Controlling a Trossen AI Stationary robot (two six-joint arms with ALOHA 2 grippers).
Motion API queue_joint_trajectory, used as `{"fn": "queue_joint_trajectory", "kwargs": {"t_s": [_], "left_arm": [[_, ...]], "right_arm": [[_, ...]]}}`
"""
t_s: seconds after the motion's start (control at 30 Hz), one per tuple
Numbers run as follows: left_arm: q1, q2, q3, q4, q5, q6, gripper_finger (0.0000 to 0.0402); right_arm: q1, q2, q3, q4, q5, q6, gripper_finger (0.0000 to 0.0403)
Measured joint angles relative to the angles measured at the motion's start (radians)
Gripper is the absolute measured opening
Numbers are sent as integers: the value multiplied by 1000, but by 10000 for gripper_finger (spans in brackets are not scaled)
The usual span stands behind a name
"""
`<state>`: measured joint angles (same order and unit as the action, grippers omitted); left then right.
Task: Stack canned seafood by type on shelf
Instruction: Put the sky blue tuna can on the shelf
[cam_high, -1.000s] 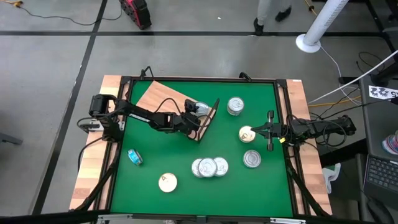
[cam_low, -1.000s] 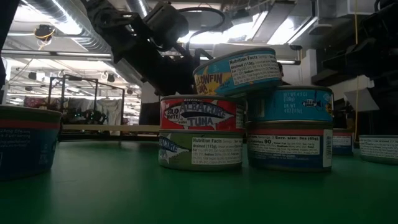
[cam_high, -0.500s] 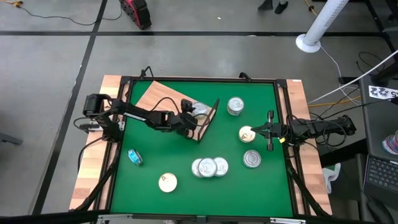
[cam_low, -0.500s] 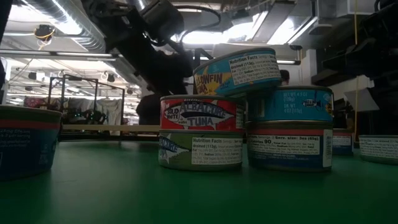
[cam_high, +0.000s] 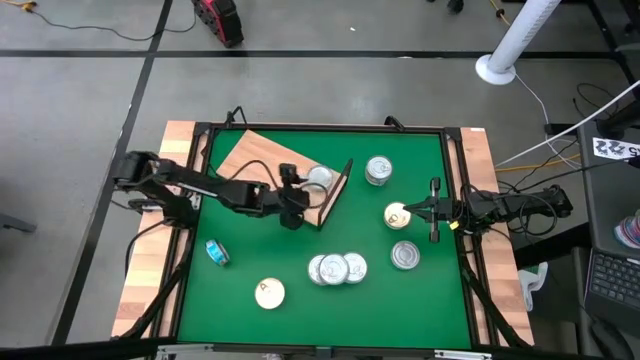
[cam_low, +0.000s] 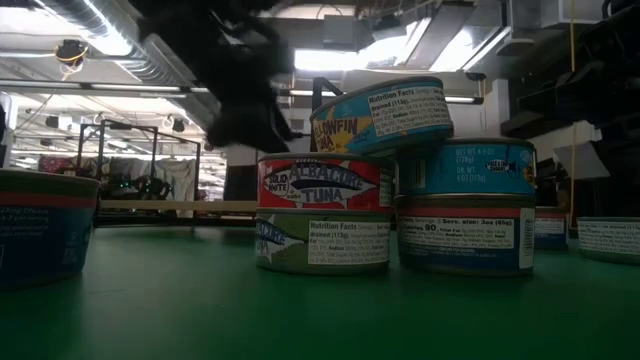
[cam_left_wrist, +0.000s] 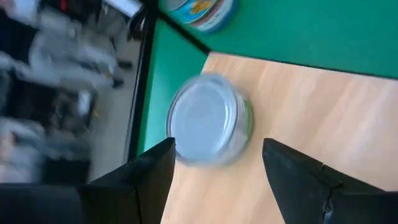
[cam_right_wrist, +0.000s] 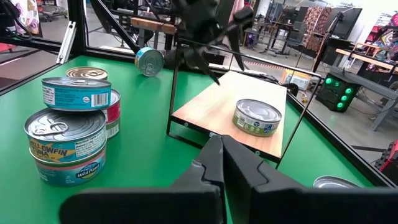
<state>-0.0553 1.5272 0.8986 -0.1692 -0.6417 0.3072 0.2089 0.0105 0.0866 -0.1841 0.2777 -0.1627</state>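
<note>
One tin is lying on the shelf while the left end effector is hanging open beside it.

A silver-topped tin is sitting on the light-brown shelf, near its black wire frame end, at the far left part of the green desk. The left end effector is hovering just at the near side of this tin with its fingers standing wide and holding nothing. More tins are lying on the desk: a cluster at the near middle, a teal one on its side at the near left, a cream-topped one near it, and a single tin to the right of the shelf. The right end effector is waiting at the right side, fingers pressed together, near a cream-topped tin.
</note>
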Motion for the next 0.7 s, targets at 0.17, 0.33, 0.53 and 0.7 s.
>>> {"fn": "queue_joint_trajectory", "kwargs": {"t_s": [0.17, 0.33, 0.53, 0.7], "left_arm": [[-60, -149, 0, -170, 1, -392, 239], [-146, -286, 0, -268, 21, -681, 239], [-246, -391, 0, -267, 59, -673, 239], [-301, -418, 20, -374, 148, -593, 239]], "right_arm": [[0, 0, 0, 0, -1, 0, 7], [0, 0, 0, 0, -1, 0, 7], [0, 0, 0, 0, -1, 0, 7], [0, 0, 0, -1, -1, 0, 7]]}}
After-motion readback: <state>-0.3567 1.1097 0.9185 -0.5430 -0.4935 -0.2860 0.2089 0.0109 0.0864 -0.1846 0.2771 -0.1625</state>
